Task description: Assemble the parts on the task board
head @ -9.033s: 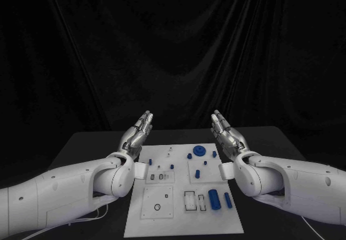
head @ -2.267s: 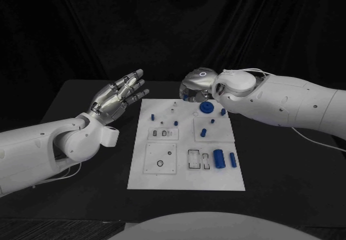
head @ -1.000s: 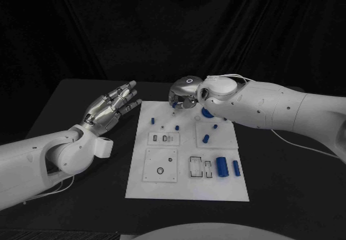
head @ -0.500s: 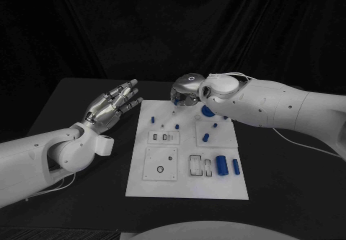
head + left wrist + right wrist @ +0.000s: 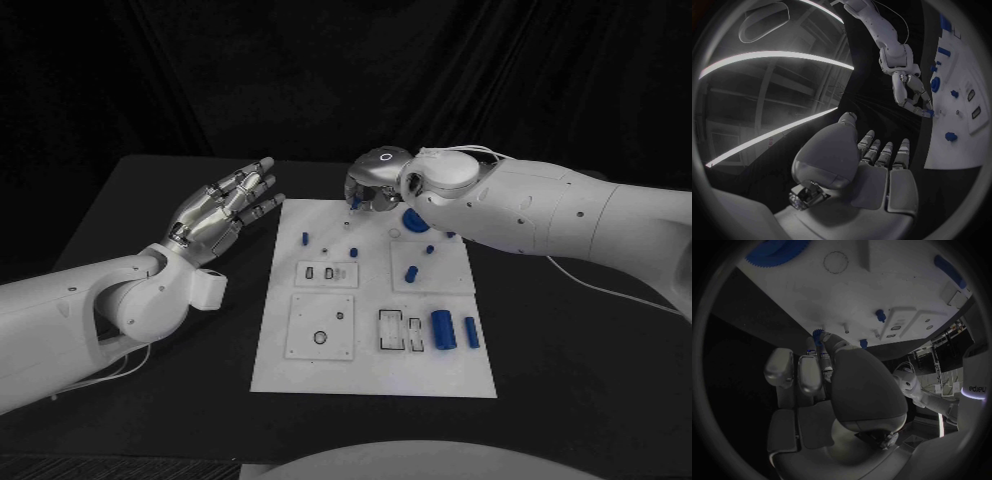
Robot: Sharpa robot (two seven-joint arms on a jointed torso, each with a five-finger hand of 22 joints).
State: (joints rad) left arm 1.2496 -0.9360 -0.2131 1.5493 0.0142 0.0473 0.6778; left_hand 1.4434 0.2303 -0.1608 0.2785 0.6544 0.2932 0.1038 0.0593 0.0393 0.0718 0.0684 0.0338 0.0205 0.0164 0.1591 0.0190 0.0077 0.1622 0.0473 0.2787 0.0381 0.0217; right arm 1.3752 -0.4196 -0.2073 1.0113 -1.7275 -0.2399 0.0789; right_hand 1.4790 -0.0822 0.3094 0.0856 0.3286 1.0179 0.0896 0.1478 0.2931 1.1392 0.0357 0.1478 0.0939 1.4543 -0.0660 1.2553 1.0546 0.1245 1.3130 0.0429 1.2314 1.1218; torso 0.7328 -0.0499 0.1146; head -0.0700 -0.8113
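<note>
Currently I read my right hand (image 5: 372, 185) as poised over the far edge of the task board (image 5: 375, 375), fingers pointing down and drawn together. From the right wrist view (image 5: 826, 371) its fingertips are pinched round a small blue toothed part (image 5: 817, 333), and the left wrist view shows the same small blue piece at those fingertips (image 5: 926, 112), just off the board's far edge. I record this hand as holding that part.

My left hand (image 5: 224, 210) stands off the board's left edge, over the black table (image 5: 159, 200), palm raised and fingers spread apart, holding nothing and touching nothing; the left wrist view (image 5: 873, 165) agrees.

On the board, a large blue gear (image 5: 415, 222) lies near the far right corner, partly covered by my right arm. A short blue peg (image 5: 304, 238) stands near the far left edge. Another blue peg (image 5: 411, 274) lies on the raised square plate right of centre. Two blue cylinders lie side by side near the right edge toward the near end, the thicker one (image 5: 444, 329) inboard of the thinner one (image 5: 472, 332), just beside two dark-outlined rectangular slots (image 5: 392, 331). A square plate with a ring marking (image 5: 319, 326) sits left of those slots.
</note>
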